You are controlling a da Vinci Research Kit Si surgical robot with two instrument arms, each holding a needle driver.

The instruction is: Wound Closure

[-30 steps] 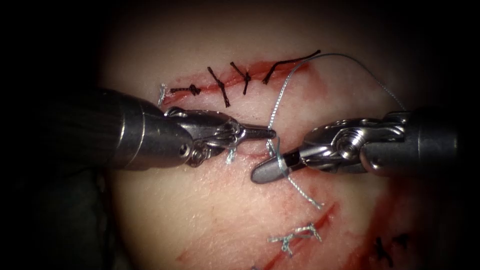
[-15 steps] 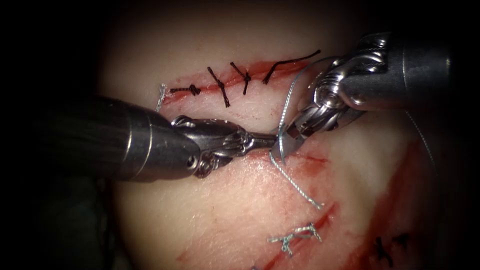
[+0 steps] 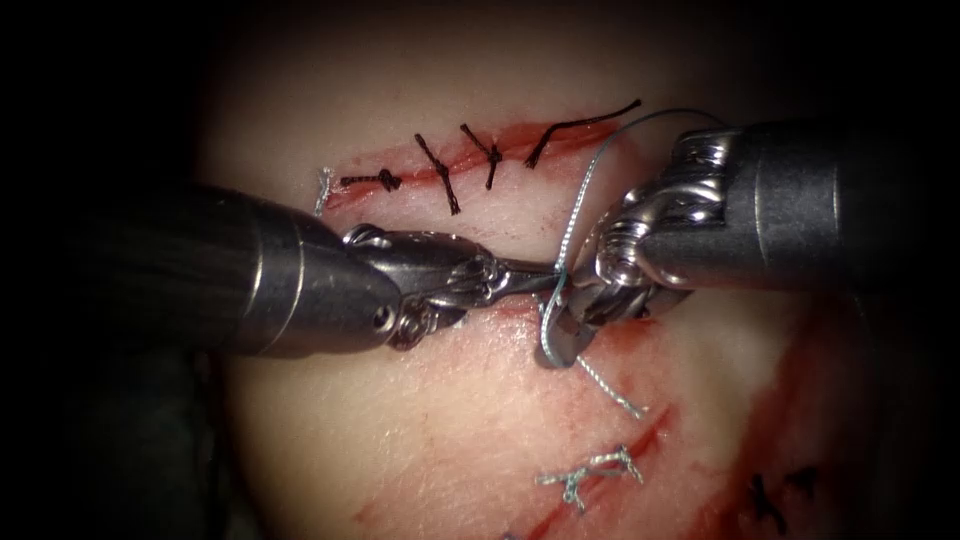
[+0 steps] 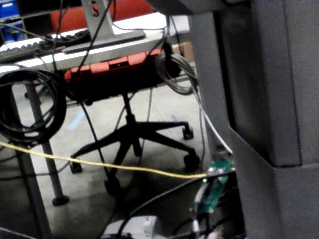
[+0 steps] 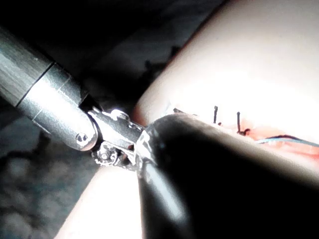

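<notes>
Endoscope view: my left tool (image 3: 535, 281) is clenched on the thread (image 3: 572, 222) at its tips, and the thread loops round my right tool (image 3: 565, 335) — jaws unreadable. I'm mid knot-tying; next calls for steady opposing tension. Needle unseen.

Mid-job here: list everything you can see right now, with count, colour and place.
tissue: one, pale pink, under both tools.
upper cut: one, red, above the tools, crossed by dark stitches.
dark stitches: four, black, along the upper cut.
pale thread: one strand, silver-grey, rising from between the tool tips, with a free end lying below them.
pale knot: one, silver-grey, on the lower cut.
red fluid: smears, toward the lower right.
left tool: one, metal, tip at the thread, jaws shut.
right tool: one, metal, tip pointing down, thread looped around it.
</notes>
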